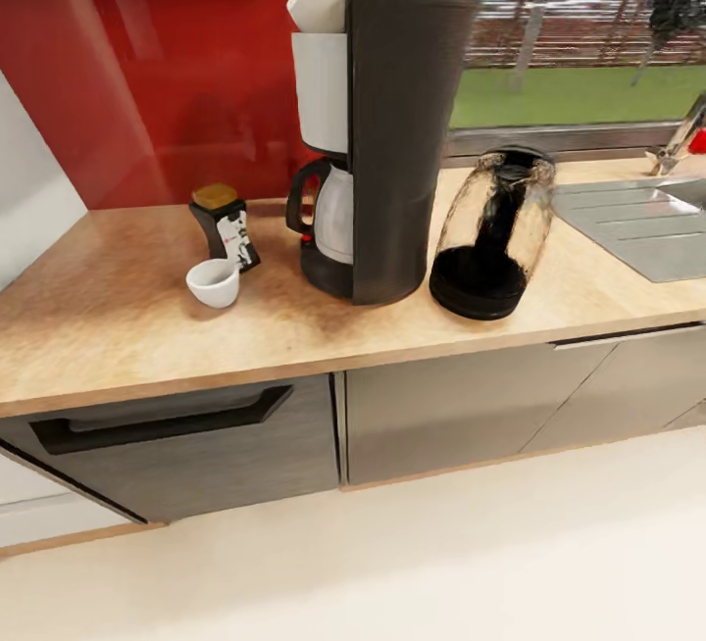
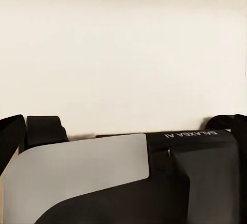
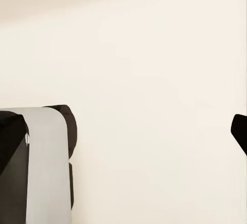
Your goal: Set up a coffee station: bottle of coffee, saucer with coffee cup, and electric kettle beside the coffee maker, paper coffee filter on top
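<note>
Saucer hidden, coffee cup (image 1: 213,281) beside jar (image 1: 226,225)

From my station, the left wrist view shows grey-and-black robot body panels (image 2: 87,178); the right wrist view a grey-and-black body section (image 3: 36,167). Gripper fingers unclear.

A glossy red wall panel (image 1: 167,63) rises behind the worktop, with a white wall (image 1: 29,200) at the left. At the right, a window (image 1: 579,33) looks out on green lawn, tree trunks and what may be a brick wall. A steel sink (image 1: 637,220) sits below it. Grey cabinet fronts (image 1: 461,406) stand on a pale cream floor (image 1: 392,563).
</note>
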`<state>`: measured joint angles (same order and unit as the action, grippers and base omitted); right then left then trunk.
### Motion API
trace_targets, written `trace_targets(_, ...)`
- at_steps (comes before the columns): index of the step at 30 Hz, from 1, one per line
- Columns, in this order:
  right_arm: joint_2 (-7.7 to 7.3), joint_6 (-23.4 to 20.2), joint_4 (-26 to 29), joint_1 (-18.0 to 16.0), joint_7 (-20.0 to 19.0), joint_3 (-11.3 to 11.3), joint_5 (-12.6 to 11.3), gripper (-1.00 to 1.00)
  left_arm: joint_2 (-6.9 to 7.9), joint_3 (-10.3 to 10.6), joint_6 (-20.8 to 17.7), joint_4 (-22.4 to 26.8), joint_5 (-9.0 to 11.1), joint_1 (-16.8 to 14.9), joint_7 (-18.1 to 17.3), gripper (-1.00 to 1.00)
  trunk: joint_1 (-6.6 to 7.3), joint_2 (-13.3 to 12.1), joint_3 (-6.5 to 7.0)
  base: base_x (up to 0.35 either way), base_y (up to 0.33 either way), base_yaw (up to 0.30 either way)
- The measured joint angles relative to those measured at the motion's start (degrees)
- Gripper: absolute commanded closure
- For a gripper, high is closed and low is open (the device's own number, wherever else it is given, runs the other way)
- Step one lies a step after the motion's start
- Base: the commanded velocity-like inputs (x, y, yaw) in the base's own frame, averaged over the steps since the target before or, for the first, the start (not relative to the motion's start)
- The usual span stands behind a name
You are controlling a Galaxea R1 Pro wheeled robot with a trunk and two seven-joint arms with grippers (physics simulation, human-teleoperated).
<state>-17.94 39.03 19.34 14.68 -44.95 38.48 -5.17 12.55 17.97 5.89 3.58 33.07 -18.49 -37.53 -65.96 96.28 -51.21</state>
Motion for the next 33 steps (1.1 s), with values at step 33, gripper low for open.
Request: trace_targets(33, 0.00, 0.0, 0.0, 0.0, 0.3, 0.1, 0.0, -1.00, 0.00, 0.1, 0.0, 0.0, 0.0, 0.0, 0.0, -1.00, -0.01, 0.0, 1.86, 0.016, -0.099, -0.021)
